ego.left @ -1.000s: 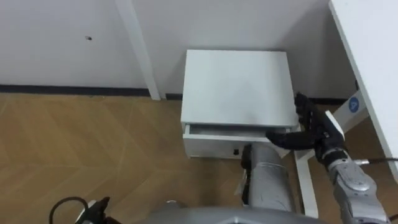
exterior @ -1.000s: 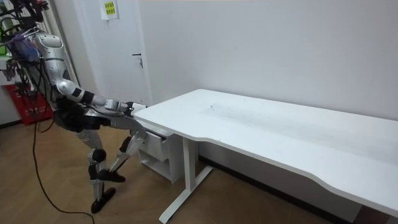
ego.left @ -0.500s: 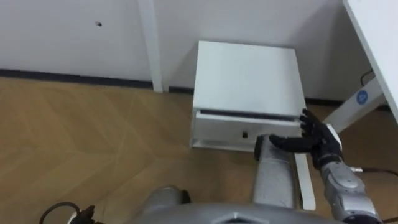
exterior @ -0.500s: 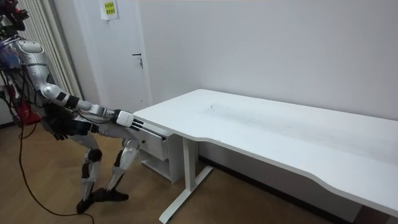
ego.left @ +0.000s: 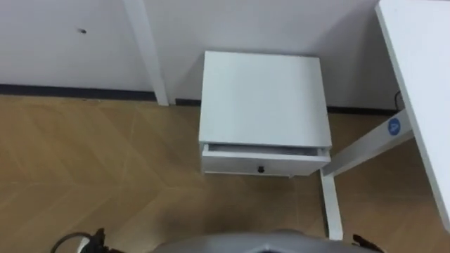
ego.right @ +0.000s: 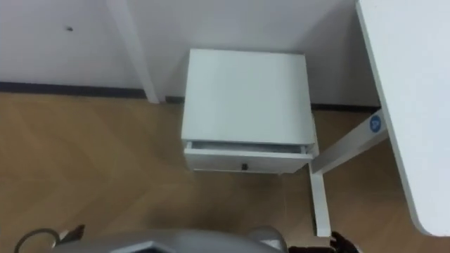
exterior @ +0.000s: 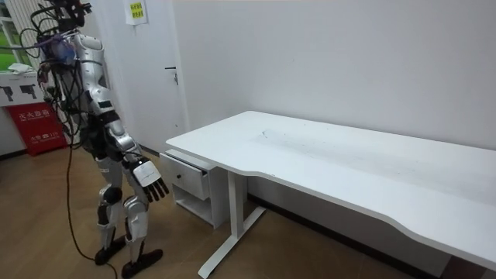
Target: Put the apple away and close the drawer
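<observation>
A pale wall and a wood floor (ego.left: 84, 161) frame a small white cabinet (ego.left: 264, 98) tucked just beside the leg (ego.left: 330, 204) of the long white bench (exterior: 325, 155). The robot stands upright in front of it. Its right hand (exterior: 151, 184) hangs at its side with the fingers spread and straight, holding nothing, well apart from the cabinet.

The drawer (ego.left: 232, 164) is not quite shut. Its front, with a small dark knob (ego.left: 261, 169), stands a little proud of the cabinet, and a thin dark slit runs along its top edge. The slit is too narrow to see into, so I can't tell whether the apple is inside.

From where I stand, the main risk is that the drawer gets left ajar, since the hand is nowhere near it. To finish, the robot would have to bend and reach low, and there the arm could knock the bench edge or its leg on the right. A push off to one side of the knob might skew the drawer and jam it. Too hard a shove could slide the whole cabinet toward the wall.
</observation>
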Motion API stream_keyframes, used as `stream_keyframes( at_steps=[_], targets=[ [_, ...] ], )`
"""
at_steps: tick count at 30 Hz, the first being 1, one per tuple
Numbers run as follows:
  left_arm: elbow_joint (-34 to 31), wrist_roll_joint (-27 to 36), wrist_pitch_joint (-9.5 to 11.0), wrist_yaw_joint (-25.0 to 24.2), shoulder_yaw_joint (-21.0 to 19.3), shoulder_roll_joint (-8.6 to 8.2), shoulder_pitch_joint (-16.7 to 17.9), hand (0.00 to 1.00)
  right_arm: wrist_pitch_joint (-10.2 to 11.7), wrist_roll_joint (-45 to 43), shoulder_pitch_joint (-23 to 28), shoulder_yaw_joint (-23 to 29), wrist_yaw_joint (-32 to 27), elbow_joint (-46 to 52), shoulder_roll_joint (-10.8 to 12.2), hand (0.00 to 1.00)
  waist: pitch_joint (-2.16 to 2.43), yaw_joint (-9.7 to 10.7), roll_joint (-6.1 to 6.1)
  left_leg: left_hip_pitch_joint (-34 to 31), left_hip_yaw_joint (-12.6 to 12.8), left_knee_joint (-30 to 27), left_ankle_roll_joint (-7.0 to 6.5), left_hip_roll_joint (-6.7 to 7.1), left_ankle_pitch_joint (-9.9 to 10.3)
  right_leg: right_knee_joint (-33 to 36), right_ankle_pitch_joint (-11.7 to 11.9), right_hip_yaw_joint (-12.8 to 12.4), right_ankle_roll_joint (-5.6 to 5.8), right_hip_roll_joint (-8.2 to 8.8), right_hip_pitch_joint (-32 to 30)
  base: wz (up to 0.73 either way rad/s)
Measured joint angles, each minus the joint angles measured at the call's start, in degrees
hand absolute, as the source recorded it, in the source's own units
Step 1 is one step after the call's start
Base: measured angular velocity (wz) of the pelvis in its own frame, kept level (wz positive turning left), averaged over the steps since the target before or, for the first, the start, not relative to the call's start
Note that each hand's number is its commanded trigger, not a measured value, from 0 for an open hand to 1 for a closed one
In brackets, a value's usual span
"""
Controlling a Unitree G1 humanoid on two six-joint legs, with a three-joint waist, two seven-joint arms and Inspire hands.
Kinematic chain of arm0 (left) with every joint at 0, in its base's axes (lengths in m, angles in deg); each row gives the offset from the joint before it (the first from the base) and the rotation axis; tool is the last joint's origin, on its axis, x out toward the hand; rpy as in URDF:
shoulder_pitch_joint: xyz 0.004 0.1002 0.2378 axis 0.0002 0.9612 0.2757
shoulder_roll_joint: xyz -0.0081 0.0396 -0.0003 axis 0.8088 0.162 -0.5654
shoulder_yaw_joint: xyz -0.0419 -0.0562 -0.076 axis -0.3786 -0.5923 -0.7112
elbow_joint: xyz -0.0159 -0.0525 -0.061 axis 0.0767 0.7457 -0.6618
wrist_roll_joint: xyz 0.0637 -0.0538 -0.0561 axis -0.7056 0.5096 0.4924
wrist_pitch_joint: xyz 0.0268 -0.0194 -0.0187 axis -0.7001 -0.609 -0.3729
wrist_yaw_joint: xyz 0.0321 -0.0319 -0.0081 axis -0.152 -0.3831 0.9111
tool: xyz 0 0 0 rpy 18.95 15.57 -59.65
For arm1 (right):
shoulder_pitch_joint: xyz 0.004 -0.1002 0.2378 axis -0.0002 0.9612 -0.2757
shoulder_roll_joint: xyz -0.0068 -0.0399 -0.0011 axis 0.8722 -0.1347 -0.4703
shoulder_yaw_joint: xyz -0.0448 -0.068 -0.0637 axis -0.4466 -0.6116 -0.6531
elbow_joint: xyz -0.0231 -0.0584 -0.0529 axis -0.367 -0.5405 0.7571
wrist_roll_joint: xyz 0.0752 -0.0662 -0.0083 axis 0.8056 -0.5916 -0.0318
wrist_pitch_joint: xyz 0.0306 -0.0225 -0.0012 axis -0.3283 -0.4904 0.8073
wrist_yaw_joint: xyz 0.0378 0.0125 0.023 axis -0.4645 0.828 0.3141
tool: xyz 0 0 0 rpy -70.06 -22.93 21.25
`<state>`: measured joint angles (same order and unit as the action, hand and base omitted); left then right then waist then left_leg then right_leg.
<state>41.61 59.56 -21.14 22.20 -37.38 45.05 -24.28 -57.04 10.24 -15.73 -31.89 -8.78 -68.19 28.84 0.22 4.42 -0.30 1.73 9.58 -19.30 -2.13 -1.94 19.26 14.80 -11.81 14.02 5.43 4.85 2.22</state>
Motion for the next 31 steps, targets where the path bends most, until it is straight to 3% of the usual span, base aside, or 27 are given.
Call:
stream_keyframes(
  at_steps=[1,2,3,4,5,6,7,8,10,11,12,15,20,22,24,31],
  targets=[
    [0.04,0.00,-0.03,0.00,-0.06,-0.09,0.08,0.00,-0.07,-0.53,-0.13,0.10,-0.02,-0.40,0.03,0.00,0.00,0.05,0.10,0.30,-0.67,0.15,0.19,-0.16,-0.28,0.01,0.18,0.12,-0.30,-0.27,0.23,-0.09],
    [0.29,-0.03,-0.15,0.01,-0.19,-0.17,0.19,0.00,-0.18,-1.65,-0.22,0.11,-0.04,-1.56,0.06,0.00,-0.29,0.14,0.19,0.81,-0.74,-0.62,0.90,-0.35,-0.80,-0.18,0.67,-0.37,-1.10,-0.33,1.32,0.17],
    [0.72,0.00,-0.42,0.06,-0.16,-0.08,0.24,0.00,-0.38,-2.32,-0.14,0.12,-0.20,-2.41,0.33,0.00,-0.76,0.47,-1.32,-1.45,0.16,-5.71,1.56,-0.18,-1.35,-1.70,0.97,-3.19,-1.61,0.46,3.48,0.35],
    [0.77,-0.01,-0.37,0.09,-0.05,-0.16,0.14,0.00,-0.62,-2.85,0.07,0.21,-0.39,-2.70,0.42,0.00,-0.50,0.57,-1.96,-3.45,0.43,-7.54,1.46,0.03,-0.97,-2.71,0.95,-5.81,-1.57,1.25,4.23,0.83],
    [0.45,-0.14,-0.35,0.06,0.63,-0.68,-0.73,0.00,-1.31,-3.93,0.30,0.92,-0.61,-3.87,0.31,0.00,-0.29,0.81,-2.25,-7.48,0.72,-2.18,1.21,0.95,-1.78,-3.13,0.85,-7.11,-1.43,2.02,4.25,0.95],
    [-0.13,-0.44,-0.52,0.07,1.18,-0.81,-0.80,0.00,-2.52,-4.97,0.04,2.08,-0.51,-6.32,0.42,0.00,0.00,0.48,-1.84,-8.88,2.32,0.02,-0.53,1.60,-6.76,-2.06,-0.39,-6.25,-0.93,3.11,3.51,0.73],
    [-0.08,-0.50,-0.93,0.19,1.42,-0.90,-0.80,0.00,-3.11,-5.52,-0.17,2.38,-0.28,-7.19,0.44,0.00,0.08,-0.41,-1.91,-8.20,2.52,0.70,-0.93,1.91,-7.17,-1.22,-1.20,-5.23,-1.17,3.05,2.96,0.12],
    [0.28,-0.48,-1.93,0.21,1.46,-0.73,0.09,0.00,-3.53,-5.90,-0.21,2.37,0.41,-7.65,0.68,0.00,-0.15,-1.52,-1.47,-6.82,1.10,1.37,-0.93,1.78,-7.17,-1.27,-2.09,-4.31,-1.84,2.43,2.42,-0.40],
    [1.79,-0.51,-3.51,-0.02,1.32,-0.45,0.68,0.00,-3.90,-6.06,-0.33,2.31,0.81,-7.67,0.81,0.00,-0.62,-2.25,-0.62,-4.74,-3.95,2.32,-0.85,1.20,-7.17,-3.79,-1.79,-4.45,-2.94,-0.52,-0.21,-0.34],
    [2.72,-0.54,-3.93,-0.35,1.27,-0.50,0.68,0.00,-4.48,-6.52,-0.27,2.25,0.68,-7.70,0.64,0.00,-0.68,-1.64,-0.34,-3.51,-5.62,2.76,-0.10,0.94,-7.14,-4.41,1.99,-3.75,-5.02,-1.69,-1.65,0.16],
    [3.37,-0.59,-3.85,-1.03,1.10,-0.64,0.45,0.00,-5.62,-7.75,0.14,2.35,0.59,-8.07,0.47,0.00,-0.31,-0.30,-0.20,-1.77,-4.67,4.23,0.67,0.64,-7.34,-4.04,2.34,-2.83,-5.15,-1.77,-0.15,0.23],
    [4.17,-0.55,-3.69,-2.01,-1.16,-1.21,-2.22,0.00,-8.41,-9.28,-2.05,2.79,1.28,-8.60,0.40,0.00,-0.71,-0.02,0.29,0.58,-1.66,6.89,1.08,-0.16,-7.56,-4.11,2.33,-2.98,-5.18,-2.58,0.84,-0.06],
    [3.91,-0.56,-3.70,-2.36,-1.23,-1.21,-4.76,0.00,-9.06,-10.54,-3.65,2.75,2.20,-8.39,0.78,0.00,-0.72,0.08,0.72,1.45,-0.82,7.15,2.04,0.17,-6.91,-3.75,1.52,-2.97,-5.89,-2.72,0.72,-0.12],
    [3.99,-0.53,-3.87,-2.56,-1.35,-1.20,-4.56,0.00,-10.07,-10.56,-3.57,2.78,3.14,-8.41,0.84,0.00,-0.80,0.08,0.31,1.83,-0.71,7.25,1.99,0.29,-6.60,-2.82,0.58,-3.07,-5.91,-2.48,0.60,-0.06],
    [4.24,-0.52,-4.90,-2.89,-2.11,-1.21,-3.98,0.00,-11.54,-10.55,-3.26,2.79,4.06,-8.39,1.01,0.00,-0.48,0.08,-0.16,2.24,-0.71,7.08,1.89,0.27,-6.07,-1.33,-0.27,-3.07,-5.75,-2.27,0.63,0.00],
    [4.35,-0.43,-6.02,-4.09,-2.88,-1.25,-2.15,0.00,-13.34,-10.56,-3.14,2.79,5.96,-8.36,1.51,0.00,-0.40,0.08,-0.31,2.65,-0.56,6.56,1.63,0.31,-5.81,-0.98,-0.30,-3.21,-5.53,-1.97,0.59,0.00]
  ],
)
